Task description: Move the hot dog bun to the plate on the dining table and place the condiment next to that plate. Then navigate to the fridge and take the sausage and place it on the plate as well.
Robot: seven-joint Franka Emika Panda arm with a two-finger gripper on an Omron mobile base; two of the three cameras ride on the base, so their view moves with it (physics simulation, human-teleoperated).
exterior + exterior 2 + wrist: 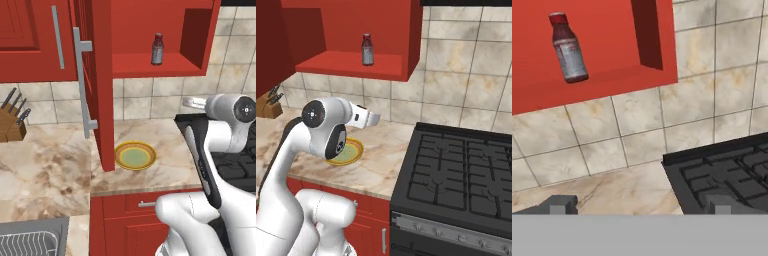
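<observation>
My gripper [639, 204] is spread wide and holds nothing, aimed at the condiment bottle [568, 48] standing upright on the open red cabinet shelf [602, 80] above the worktop. It looks light, rigid and probably slick, so I'd pinch its straight labelled body, below the cap.

A yellow-gold rim is circling the pale green centre of the plate [135, 155]. The counter [45, 165] is showing beige-brown marble veining over red drawers [145, 220]. On the red shelf [150, 65], a dark red condiment bottle [157, 49] is wearing a grey label. The range [461, 175] is showing black.
</observation>
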